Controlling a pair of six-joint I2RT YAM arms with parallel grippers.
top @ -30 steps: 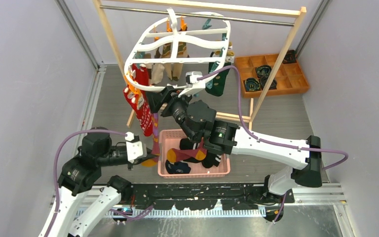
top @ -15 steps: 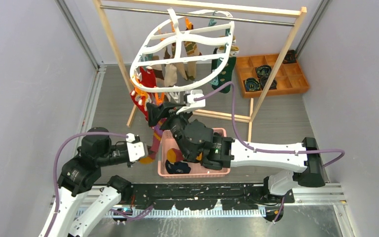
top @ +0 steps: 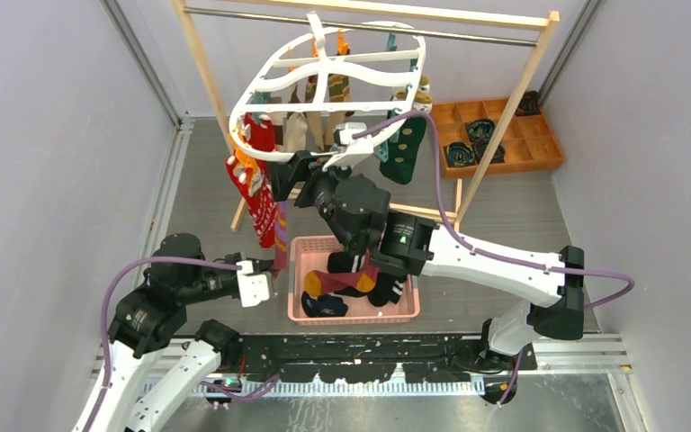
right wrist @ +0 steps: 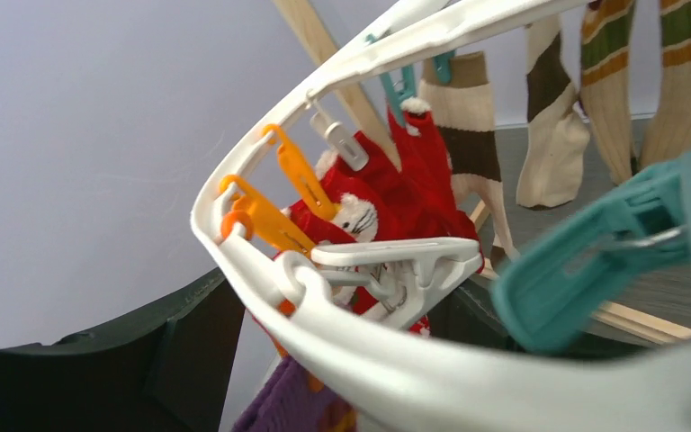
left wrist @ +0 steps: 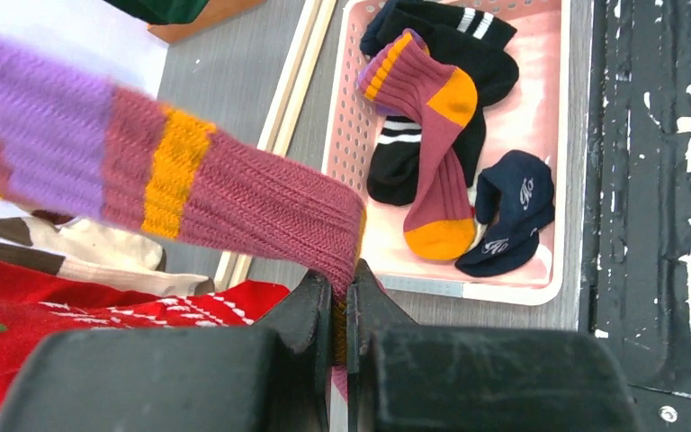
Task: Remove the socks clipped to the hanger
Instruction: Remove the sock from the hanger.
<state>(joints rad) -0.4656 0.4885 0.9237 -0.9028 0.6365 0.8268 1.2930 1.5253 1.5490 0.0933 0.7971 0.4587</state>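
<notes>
The left gripper (left wrist: 342, 292), low at the table's left, is pinched fully closed on the edge of a striped sock (left wrist: 234, 193), maroon with orange and purple bands. The sock stretches up toward the near rim of the hanger (right wrist: 396, 364); whether a clip has its upper end cannot be told. Just beside it hang red socks (top: 256, 193) with white patterning, at the hanger's left rim among orange clips (right wrist: 274, 220). The white oval hanger hangs by its hook from the rail of a wooden rack (top: 518, 90). The right gripper (top: 286, 177), reaching up under the frame, has its jaws spread wide to either side of that near rim, gripping nothing; contact with the plastic cannot be made out. Beige socks (right wrist: 549, 135) with brown stripes dangle under the middle of the frame, and a teal clip (right wrist: 594, 261) looms close to the right wrist camera. Below the right arm, a pink basket (left wrist: 531, 99) holds loose socks (left wrist: 432, 135): one maroon and orange, two black with white stripes, one navy. A green sock (top: 405, 153) hangs from the hanger's right rim. Far right, a wooden tray (top: 544, 148) sits near the back corner.
</notes>
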